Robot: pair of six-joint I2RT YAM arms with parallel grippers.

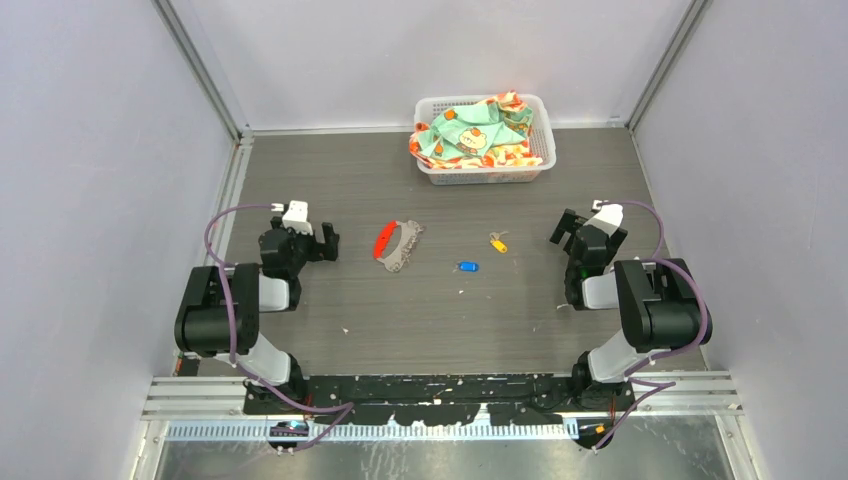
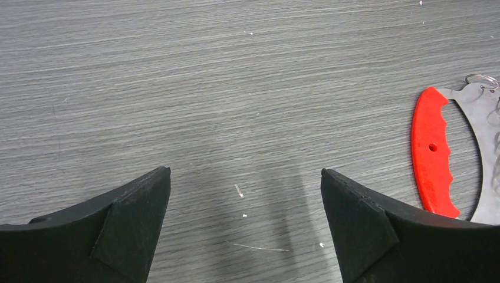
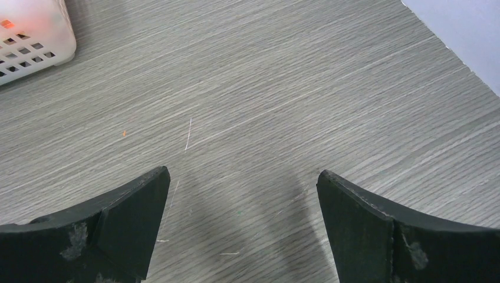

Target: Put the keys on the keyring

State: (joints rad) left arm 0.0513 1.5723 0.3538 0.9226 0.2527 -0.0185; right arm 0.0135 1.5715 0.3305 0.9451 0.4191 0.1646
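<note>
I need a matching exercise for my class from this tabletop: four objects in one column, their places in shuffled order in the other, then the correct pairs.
Objects
1. keyring
2. yellow-tagged key
3. blue-tagged key
4. white basket

Places
A. at the far edge of the table, holding patterned cloth
B. closest to the right gripper
C. closest to the left gripper
D. roughly between the keyring and the yellow-tagged key

Pairs: 1-C, 2-B, 3-D, 4-A

A robotics lab test cell is indicated: a grey wood-grain worktop (image 1: 440, 320) is enclosed on 3 sides by plain pale walls (image 1: 90, 150) framed with aluminium profiles (image 1: 203, 68). A cabled left arm (image 1: 215, 315) and right arm (image 1: 655, 305) are bolted at its near edge.
</note>
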